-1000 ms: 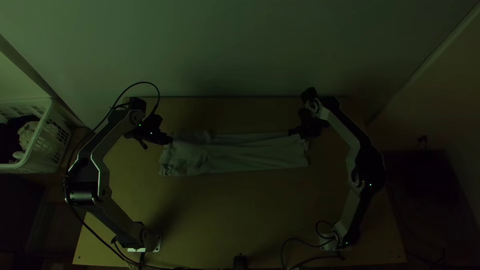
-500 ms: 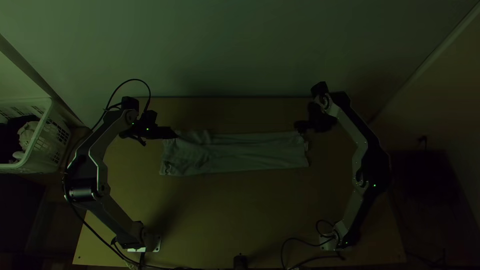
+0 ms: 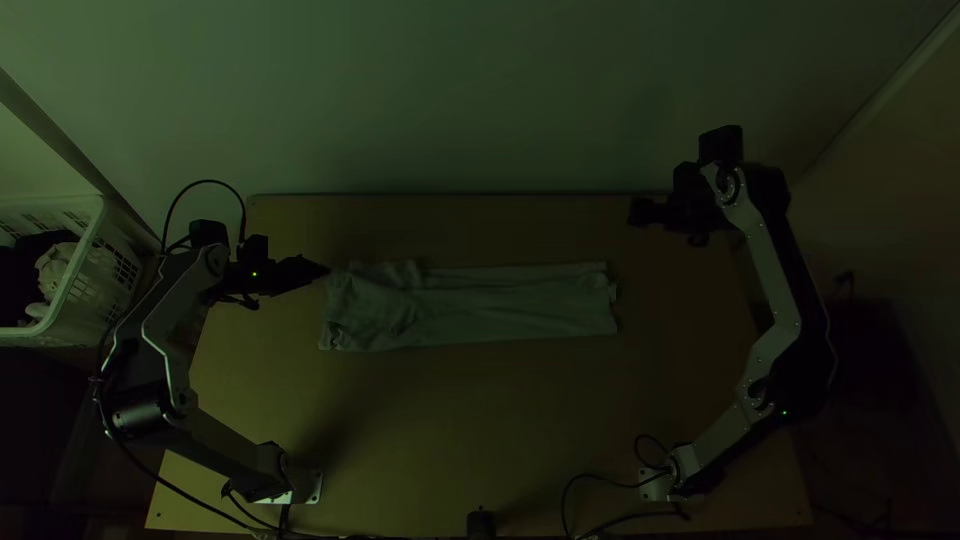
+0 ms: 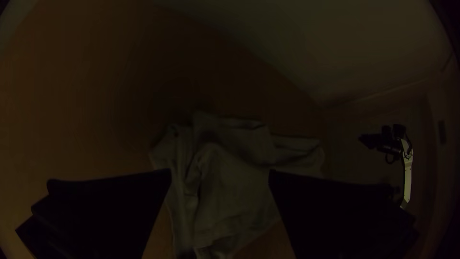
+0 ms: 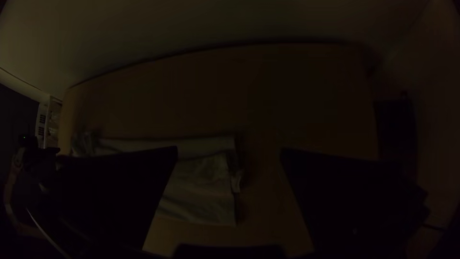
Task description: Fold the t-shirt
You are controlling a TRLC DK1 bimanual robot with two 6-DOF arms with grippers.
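**T-shirt point(image 3: 470, 305) laid out as a long strip, nothing gripped**

So, nearest first: a small black thing point(image 3: 481, 523) is parked at the near edge of the tabletop point(image 3: 480, 420), with the left arm base point(image 3: 300, 487) and right arm base point(image 3: 657, 486) set on either side of it.

Farther up, around the middle, the shirt is folded into a long, narrow band running side to side. Its left end is pretty rumpled, the rest is flatter with some long creases, and a little bit of cloth is stuck out at the right end.

Off past the left side, a white basket point(image 3: 95, 290) is loaded with dark and pale stuff point(image 3: 55, 268). The left hand point(image 3: 325, 270) is held near the shirt's far left corner, opened wide and empty; whether cloth is touched can't be told.

Farther out, beyond the right end, the right hand point(image 3: 634, 212) is pointed leftward, also spread wide with nothing held. The tabletop is backed by a plain pale wall point(image 3: 450, 100).
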